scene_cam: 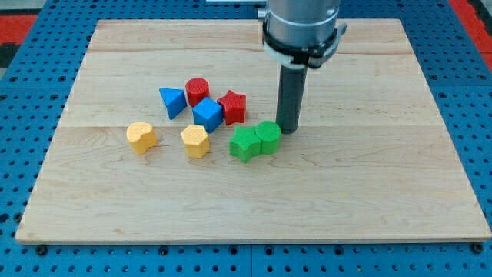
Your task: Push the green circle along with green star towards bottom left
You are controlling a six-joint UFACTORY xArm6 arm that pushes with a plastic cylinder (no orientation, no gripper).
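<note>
The green star (245, 144) and the green circle (267, 136) lie touching each other near the middle of the wooden board (369, 192), the star on the view's left. My tip (288, 129) stands just to the view's upper right of the green circle, touching or almost touching it. The rod rises straight up to the arm's grey wrist (301, 27) at the view's top.
To the view's upper left of the green pair sit a red star (233, 106), a blue cube (207, 114), a red cylinder (197, 91) and a blue triangle (172, 101). A yellow hexagon-like block (195, 141) and a yellow heart-like block (141, 137) lie to the left.
</note>
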